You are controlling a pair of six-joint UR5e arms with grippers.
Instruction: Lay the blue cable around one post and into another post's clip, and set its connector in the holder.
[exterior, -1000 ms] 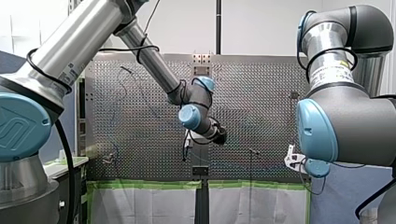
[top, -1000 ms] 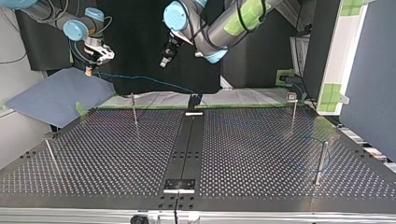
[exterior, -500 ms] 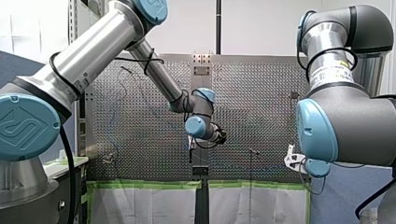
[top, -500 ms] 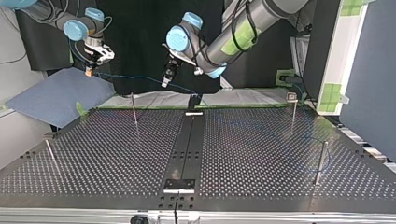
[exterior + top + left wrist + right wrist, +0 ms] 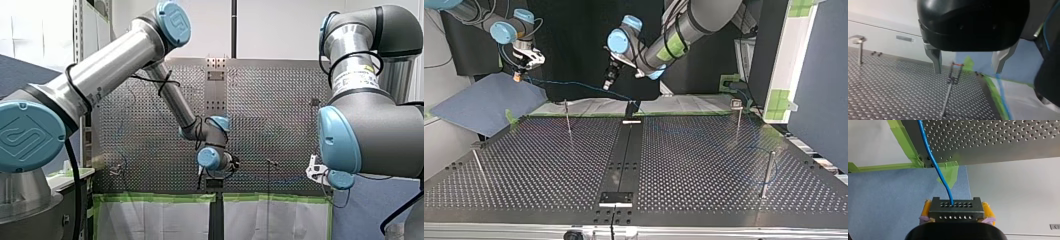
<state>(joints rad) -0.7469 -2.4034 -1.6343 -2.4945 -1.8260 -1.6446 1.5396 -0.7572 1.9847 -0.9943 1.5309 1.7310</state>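
- My right pincer (image 5: 956,214) is clenched on the connector (image 5: 955,207), with a yellow pad (image 5: 988,210) pressed to each of its short ends. In the top view it hangs at the upper left of the frame, off the worktop (image 5: 704,165) and above a blue cloth (image 5: 484,102).
- The blue cable (image 5: 574,84) leaves the connector and runs rightward and slightly downward across the top view. Its long axis is close to horizontal there, and it reaches the middle of the worktop's far edge.
- My left pincer (image 5: 608,84) is released, and its wrist view shows the two fingers spread with nothing between them. In the top view it sits at the upper centre of the frame, tips pointing down at the cable's free span. It looks just above the span and not touching it.
- In the left wrist view the cable passes outside the gap, beside one finger and running away from the camera. The gap itself lines up with a slim post (image 5: 953,77) standing ahead on the worktop.
- My left arm is plainly the nearer one to the mid-span, since my right arm is occupied at the connector end.
- The coming grasp seems to turn on that sideways offset. The open gap would need to slide over toward the cable and drop with the fingers set across its axis.
- I cannot tell from these views which fixture is the holder.
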